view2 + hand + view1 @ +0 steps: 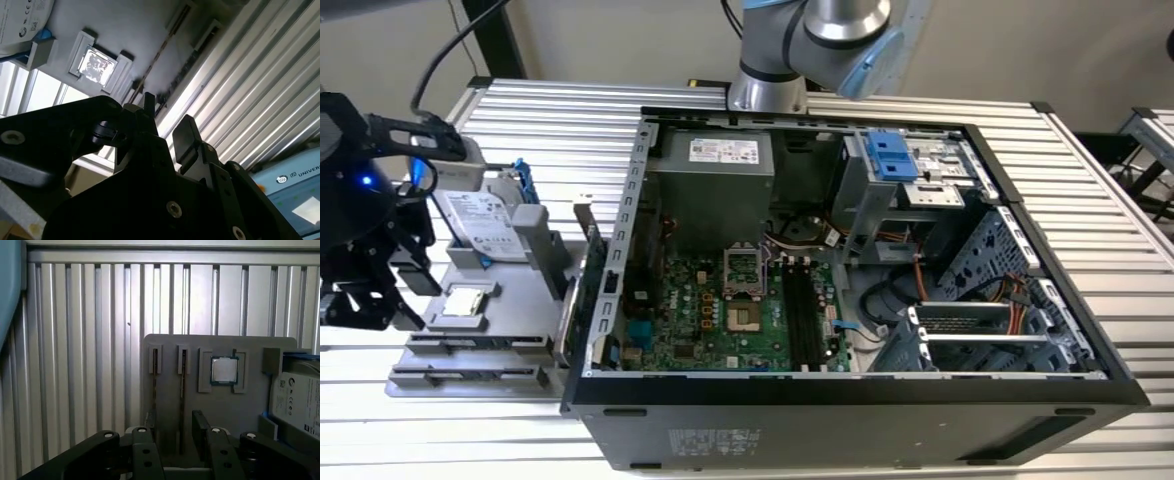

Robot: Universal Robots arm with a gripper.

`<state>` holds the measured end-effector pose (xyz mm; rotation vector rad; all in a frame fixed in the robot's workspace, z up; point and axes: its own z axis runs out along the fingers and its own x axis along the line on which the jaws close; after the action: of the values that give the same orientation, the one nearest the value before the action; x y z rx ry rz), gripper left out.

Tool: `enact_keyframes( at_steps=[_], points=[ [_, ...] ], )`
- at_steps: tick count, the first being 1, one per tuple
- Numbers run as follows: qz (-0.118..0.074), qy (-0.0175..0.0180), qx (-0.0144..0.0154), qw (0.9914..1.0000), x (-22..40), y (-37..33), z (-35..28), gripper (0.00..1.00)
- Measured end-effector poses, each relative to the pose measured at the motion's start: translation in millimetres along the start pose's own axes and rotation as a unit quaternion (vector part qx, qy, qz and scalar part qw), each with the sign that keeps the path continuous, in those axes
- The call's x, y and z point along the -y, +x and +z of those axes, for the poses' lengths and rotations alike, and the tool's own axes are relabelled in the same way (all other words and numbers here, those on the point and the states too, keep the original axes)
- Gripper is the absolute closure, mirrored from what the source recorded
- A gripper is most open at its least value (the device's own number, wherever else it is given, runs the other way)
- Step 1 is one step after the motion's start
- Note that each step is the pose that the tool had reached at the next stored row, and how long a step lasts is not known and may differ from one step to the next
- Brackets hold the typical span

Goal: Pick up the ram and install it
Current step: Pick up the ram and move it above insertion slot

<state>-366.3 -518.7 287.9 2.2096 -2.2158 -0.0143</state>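
Two ram sticks stand on edge in slots of a grey tray [250, 415]. One ram [183, 390] runs between my fingers; the other [155, 385] lies just beside one finger [149, 447]. In the second wrist view a ram [152, 70] shows as a thin dark line leading to my fingertips. My gripper [175, 437] [167, 122] is open, hanging just above the tray and touching nothing. In the exterior view the gripper [380, 300] is at the far left, over the tray [520, 300]. The motherboard's black slots [803, 315] lie inside the open computer case [854, 385].
On the tray sit a square silver processor chip [224, 370] [467, 300] and a grey hard drive with a white label [300, 400] [487, 225]. The tray and the case rest on a ribbed metal table [1121, 270]. The arm's base [767, 90] stands behind the case.
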Motion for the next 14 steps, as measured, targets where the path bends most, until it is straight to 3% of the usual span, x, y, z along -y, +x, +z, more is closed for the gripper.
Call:
enact_keyframes(
  at_steps=[6,14],
  points=[
    [0.0,0.0,0.0001,1.0,0.0,0.0,1.6,0.0],
    [0.0,-0.0001,0.0,1.0,0.2,0.2,15.0,0.0]
  ],
)
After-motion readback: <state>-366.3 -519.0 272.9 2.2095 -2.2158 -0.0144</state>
